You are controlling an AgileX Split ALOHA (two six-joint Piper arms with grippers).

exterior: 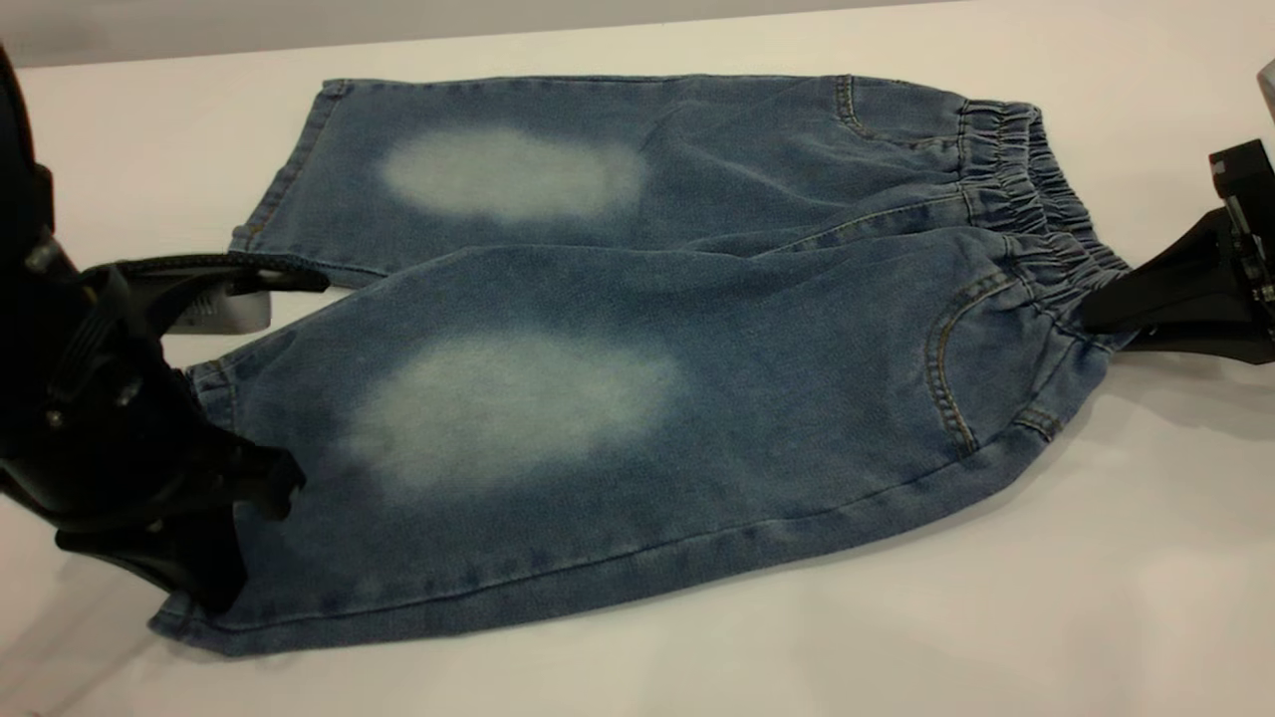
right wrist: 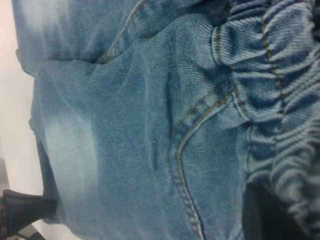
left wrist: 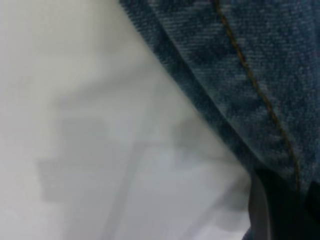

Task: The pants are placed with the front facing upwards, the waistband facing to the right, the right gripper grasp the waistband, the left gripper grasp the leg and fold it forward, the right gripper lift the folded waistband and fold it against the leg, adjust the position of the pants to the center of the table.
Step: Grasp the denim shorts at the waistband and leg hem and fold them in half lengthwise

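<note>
- Pants (exterior: 637, 329): blue denim, spread front-up on the table (exterior: 1046, 558), waistband to the right, legs to the left; near leg lying beside the far one.
- Waistband (exterior: 1036, 189): gathered elastic, at the right end.
- Right claw (exterior: 1101, 309): at the right edge, closed on the near end of the waistband.
- Left claw (exterior: 254, 498): at the left, clamped on the hem of the near leg.
- Pale oval knee patches on both legs.

Pale grey wall (exterior: 299, 25) behind — soft, even light.
</note>
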